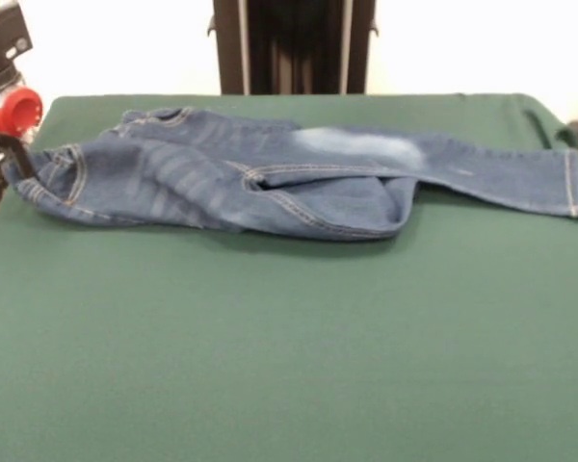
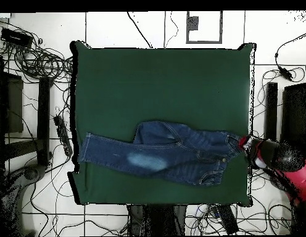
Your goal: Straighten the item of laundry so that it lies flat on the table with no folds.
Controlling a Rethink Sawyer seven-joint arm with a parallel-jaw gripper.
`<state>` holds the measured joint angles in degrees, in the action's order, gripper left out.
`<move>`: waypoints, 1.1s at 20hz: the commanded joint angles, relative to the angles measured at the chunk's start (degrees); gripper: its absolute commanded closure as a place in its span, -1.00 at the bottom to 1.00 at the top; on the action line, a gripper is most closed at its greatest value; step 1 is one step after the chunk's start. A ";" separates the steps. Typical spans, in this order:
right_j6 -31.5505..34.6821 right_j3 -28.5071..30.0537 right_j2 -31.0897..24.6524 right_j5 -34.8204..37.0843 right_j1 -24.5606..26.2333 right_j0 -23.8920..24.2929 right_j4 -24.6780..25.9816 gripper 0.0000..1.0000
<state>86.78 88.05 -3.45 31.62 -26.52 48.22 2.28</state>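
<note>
Hand at the waistband, one leg doubled back

The hand (image 1: 8, 154) meets the jeans' (image 1: 270, 173) waistband corner at the desk (image 1: 270, 366) edge, probably to tug it taut; whether it grips, I cannot tell. One leg lies straight, the other folded under. No readable label or writing shows.

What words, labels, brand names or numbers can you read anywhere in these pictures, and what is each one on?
None can be read.
Dark blue denim jeans: tan stitching and a faded whitish patch, no legible tag or print.
Dark green cloth table: plain, no markings.
Red and black robot arm: no lettering visible; the black equipment at the front view's top left corner shows pale marks too blurred to read.
</note>
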 commanded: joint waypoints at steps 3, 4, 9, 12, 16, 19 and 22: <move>5.38 -8.18 0.84 -5.76 0.17 -1.21 2.91 1.00; 5.22 -8.45 0.77 -5.73 0.26 -1.21 2.97 1.00; 3.21 -10.42 -0.50 -4.96 0.34 -0.40 3.50 1.00; 1.99 -11.84 -1.34 -3.67 0.58 0.04 3.96 1.00; 1.88 -14.51 -2.07 -1.46 1.54 0.32 4.11 1.00; 1.92 -15.05 -2.65 -0.76 1.63 0.56 4.07 1.00; 1.87 -13.35 -3.29 -0.85 0.64 0.79 4.02 -1.00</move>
<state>86.78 77.44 -2.76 31.61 -24.06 49.48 5.34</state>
